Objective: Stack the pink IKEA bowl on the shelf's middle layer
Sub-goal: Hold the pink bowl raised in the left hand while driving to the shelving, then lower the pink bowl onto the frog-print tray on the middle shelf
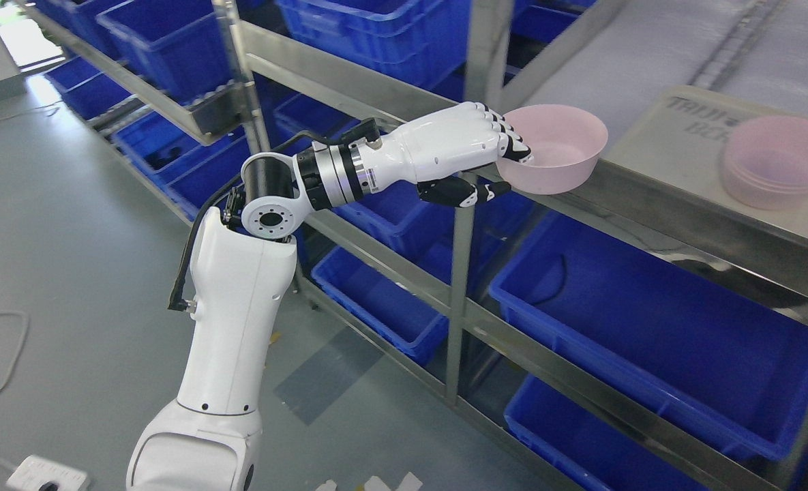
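The left hand [475, 153] is seen clamped on the pink bowl [557, 157], fingers [513, 140] curled over the near rim with the thumb tucked underneath. The bowl is held upright right at the front edge of the steel shelf [683, 198]. Farther right, a stack of pink bowls [779, 170] is parked on that same layer

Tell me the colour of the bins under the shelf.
Blue, seen in the head view: the plastic bins below the steel shelf.
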### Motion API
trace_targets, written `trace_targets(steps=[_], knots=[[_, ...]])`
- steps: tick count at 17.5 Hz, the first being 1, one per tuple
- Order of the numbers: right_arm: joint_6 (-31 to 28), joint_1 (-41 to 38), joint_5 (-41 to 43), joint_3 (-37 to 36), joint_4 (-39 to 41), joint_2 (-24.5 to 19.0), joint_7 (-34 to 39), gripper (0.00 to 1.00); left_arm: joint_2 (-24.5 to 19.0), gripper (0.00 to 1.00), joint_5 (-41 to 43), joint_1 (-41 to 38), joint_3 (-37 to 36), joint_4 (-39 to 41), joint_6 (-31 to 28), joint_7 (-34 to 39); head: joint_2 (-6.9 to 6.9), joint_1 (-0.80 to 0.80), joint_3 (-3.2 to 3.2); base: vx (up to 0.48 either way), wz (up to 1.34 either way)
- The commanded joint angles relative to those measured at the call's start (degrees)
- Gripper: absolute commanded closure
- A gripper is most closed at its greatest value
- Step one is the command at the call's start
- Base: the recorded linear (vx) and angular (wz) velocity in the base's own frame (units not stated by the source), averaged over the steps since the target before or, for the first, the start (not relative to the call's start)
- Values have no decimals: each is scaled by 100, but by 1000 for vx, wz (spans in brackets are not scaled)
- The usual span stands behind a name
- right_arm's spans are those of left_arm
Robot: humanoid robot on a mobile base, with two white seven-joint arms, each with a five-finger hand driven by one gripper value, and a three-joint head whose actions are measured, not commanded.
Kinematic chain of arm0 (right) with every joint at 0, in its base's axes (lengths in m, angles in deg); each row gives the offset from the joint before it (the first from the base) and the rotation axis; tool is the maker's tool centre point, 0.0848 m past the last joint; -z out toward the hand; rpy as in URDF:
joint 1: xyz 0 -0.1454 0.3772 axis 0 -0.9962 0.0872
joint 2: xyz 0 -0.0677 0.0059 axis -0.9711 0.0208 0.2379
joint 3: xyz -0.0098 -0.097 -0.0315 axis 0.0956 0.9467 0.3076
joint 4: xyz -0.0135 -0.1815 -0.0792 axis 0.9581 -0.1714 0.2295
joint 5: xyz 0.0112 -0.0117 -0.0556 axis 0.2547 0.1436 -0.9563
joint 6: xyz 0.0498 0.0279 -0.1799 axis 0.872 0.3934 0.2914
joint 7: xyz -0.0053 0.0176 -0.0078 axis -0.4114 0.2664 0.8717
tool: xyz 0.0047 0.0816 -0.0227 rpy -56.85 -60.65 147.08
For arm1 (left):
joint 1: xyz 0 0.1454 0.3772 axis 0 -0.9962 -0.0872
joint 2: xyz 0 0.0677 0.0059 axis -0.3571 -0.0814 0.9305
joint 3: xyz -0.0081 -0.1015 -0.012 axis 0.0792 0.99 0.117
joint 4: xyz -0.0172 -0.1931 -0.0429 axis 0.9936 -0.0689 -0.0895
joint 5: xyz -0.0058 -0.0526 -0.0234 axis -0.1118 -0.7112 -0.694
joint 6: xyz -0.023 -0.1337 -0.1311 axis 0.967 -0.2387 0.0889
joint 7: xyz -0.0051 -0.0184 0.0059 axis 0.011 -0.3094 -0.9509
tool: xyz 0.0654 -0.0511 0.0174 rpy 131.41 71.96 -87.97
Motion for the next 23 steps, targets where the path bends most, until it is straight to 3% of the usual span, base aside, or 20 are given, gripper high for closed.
trace_targets(steps=[1, 3, 5, 10, 12, 15, 23], knots=[[1, -24, 0, 0, 100, 100, -2, 0, -100, 95, -39, 667, 28, -54, -55, -42, 0, 0, 0, 6, -1156], [1, -24, 0, 0, 100, 100, -2, 0, -100, 95, 57, 686, 80, -168, -90, -94, 0, 0, 0, 2, -1230], [1, -24, 0, 0, 100, 100, -2, 0, -100, 95, 810, 686, 536, -282, -300, -269, 0, 0, 0, 3, -1083], [1, -25, 0, 0, 100, 100, -2, 0, -100, 95, 1770, 800, 1047, -239, -442, -613, 0, 0, 0, 24, -775], [1, -24, 0, 0, 100, 100, -2, 0, -100, 95, 1833, 809, 1188, -125, -442, -823, 0, 0, 0, 25, -433], [1, -24, 0, 0, 100, 100, -2, 0, -623, 95, 1807, 730, 1354, -89, -433, -877, -1, 0, 0, 30, -231], [1, -16, 0, 0, 100, 100, -2, 0, -624, 95, 1807, 581, 1663, -116, -372, -859, -1, 0, 0, 7, -38]])
